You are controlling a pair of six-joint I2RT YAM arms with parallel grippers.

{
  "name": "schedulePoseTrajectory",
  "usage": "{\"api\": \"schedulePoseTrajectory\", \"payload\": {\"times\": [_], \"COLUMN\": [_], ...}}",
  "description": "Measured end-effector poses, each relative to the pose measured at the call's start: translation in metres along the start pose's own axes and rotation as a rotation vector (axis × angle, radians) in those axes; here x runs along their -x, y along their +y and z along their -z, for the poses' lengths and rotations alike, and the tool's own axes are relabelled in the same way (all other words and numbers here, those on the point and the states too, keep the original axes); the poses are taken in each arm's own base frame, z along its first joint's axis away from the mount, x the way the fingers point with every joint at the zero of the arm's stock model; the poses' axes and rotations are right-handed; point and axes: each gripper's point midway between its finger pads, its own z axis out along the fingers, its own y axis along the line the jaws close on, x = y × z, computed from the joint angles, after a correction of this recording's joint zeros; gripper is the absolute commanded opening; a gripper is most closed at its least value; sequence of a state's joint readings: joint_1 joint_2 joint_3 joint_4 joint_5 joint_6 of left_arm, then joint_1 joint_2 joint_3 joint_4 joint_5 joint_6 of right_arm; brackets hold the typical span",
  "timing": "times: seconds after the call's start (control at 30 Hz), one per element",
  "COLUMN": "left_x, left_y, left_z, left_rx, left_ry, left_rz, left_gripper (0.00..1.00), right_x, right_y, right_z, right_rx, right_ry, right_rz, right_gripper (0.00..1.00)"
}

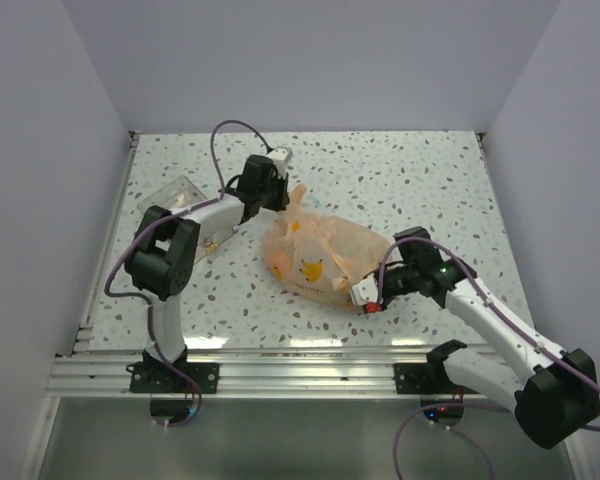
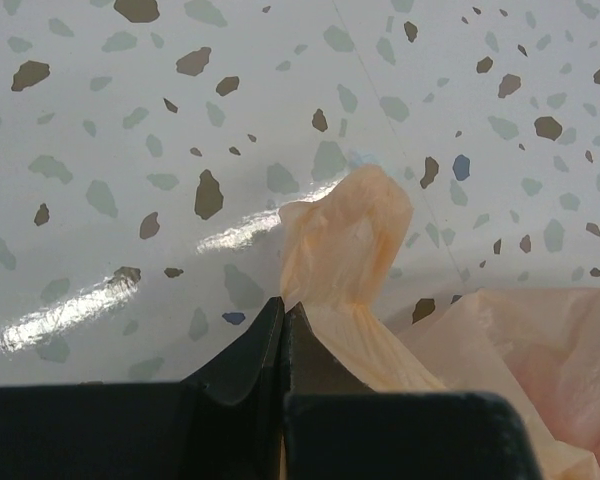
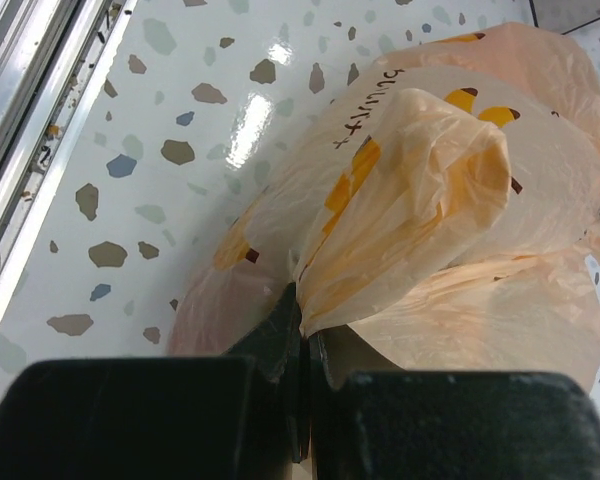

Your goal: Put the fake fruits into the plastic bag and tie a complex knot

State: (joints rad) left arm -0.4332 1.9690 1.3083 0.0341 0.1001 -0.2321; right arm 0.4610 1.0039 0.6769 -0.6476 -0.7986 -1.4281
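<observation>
The plastic bag [image 1: 315, 255] lies bulging on the table [image 1: 410, 170], the fake fruits apparently inside. The left jaws are closed on its far handle [image 2: 345, 240] and the right jaws on its near handle [image 3: 420, 190], held apart, seemingly ready for knotting.

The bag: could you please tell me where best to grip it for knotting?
Grip its two bunched handles, thin enough for the jaws: the far handle from the left, where the left gripper is shut on it, and the near handle from the right, in the right gripper.
</observation>
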Motion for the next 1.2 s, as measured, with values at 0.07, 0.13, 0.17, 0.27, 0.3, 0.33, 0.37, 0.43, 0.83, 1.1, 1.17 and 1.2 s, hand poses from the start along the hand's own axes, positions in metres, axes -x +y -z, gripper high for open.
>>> {"api": "schedulePoseTrajectory", "payload": {"times": [0.07,0.13,0.17,0.27,0.3,0.33,0.37,0.43,0.83,1.1,1.17,1.2], "left_x": [-0.001,0.001,0.001,0.007,0.011,0.015,0.022,0.047,0.142,0.048,0.038,0.037], "left_y": [0.001,0.000,-0.001,-0.010,-0.015,-0.018,-0.023,-0.033,-0.140,-0.188,-0.190,-0.192], "left_z": [-0.002,-0.004,-0.004,-0.003,0.000,0.003,0.008,0.027,0.179,0.173,0.174,0.176], "left_rx": [0.001,-0.002,-0.007,-0.057,-0.080,-0.100,-0.126,-0.180,-0.602,-0.808,-0.838,-0.852], "left_ry": [0.003,0.005,0.006,-0.001,-0.010,-0.020,-0.038,-0.102,-0.496,-0.305,-0.283,-0.280], "left_rz": [-0.007,-0.007,-0.008,-0.012,-0.017,-0.021,-0.028,-0.055,-0.371,-0.493,-0.506,-0.510], "left_gripper": [0.00,0.00,0.00,0.00,0.00,0.00,0.00,0.00,0.00,0.00,0.00,0.00], "right_x": [-0.003,-0.006,-0.008,-0.007,-0.004,0.001,0.007,0.024,0.051,0.036,0.037,0.037], "right_y": [0.001,0.004,0.005,0.006,0.005,0.002,-0.003,-0.022,-0.095,-0.095,-0.095,-0.095], "right_z": [-0.002,-0.003,-0.004,-0.001,0.002,0.006,0.011,0.024,0.032,0.016,0.016,0.016], "right_rx": [0.007,0.015,0.017,0.023,0.025,0.023,0.019,-0.020,-0.074,-0.015,-0.016,-0.015], "right_ry": [0.005,0.013,0.021,0.030,0.031,0.033,0.031,0.023,-0.003,0.016,0.014,0.014], "right_rz": [0.008,0.019,0.023,0.005,-0.015,-0.035,-0.050,-0.072,-0.349,-0.486,-0.495,-0.499], "right_gripper": [0.00,0.00,0.00,0.00,0.00,0.00,0.00,0.00,0.00,0.00,0.02,0.04]}}
